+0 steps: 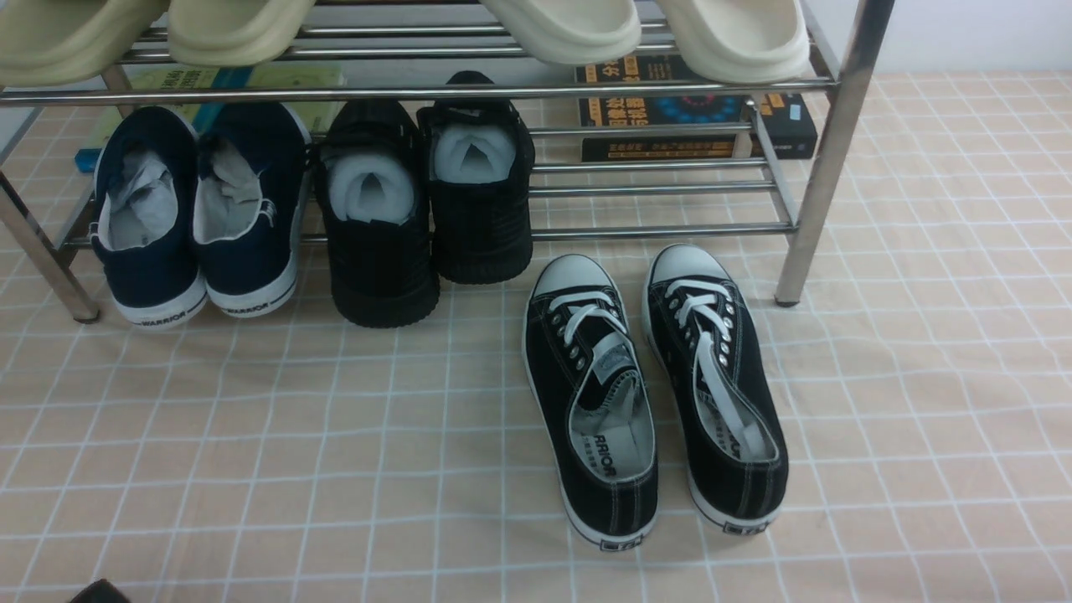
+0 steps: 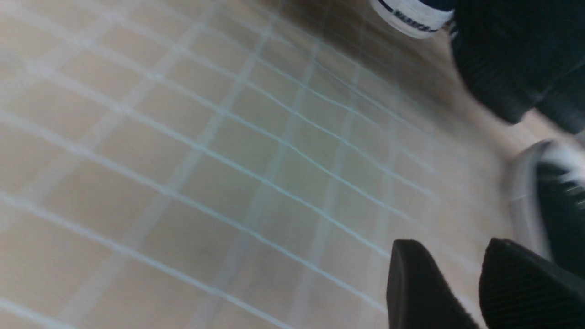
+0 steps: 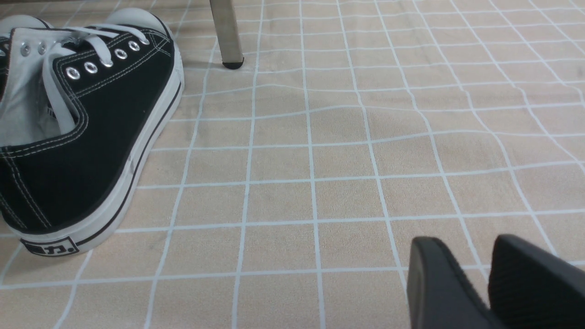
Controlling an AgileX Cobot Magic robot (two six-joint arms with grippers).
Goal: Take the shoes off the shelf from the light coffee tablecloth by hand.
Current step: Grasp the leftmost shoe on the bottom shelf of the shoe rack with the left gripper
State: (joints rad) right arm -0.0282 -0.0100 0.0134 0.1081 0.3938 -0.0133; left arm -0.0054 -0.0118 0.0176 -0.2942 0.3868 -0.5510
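shoes (image 1: pixel 205 260) shelved, left tool (image 2: pixel 452 246) — well apart

We see the shelf (image 1: pixel 829 151) as polished steel, its round bars bright and glossy. The shoes (image 1: pixel 243 260) are matt navy canvas with smooth white rubber soles and soft grey cloth lining. The light coffee tablecloth (image 1: pixel 251 435) looks like matt woven cloth, slightly wrinkled. The laced sneakers (image 1: pixel 586 377) show black canvas, shiny metal eyelets and smooth rubber toe caps.
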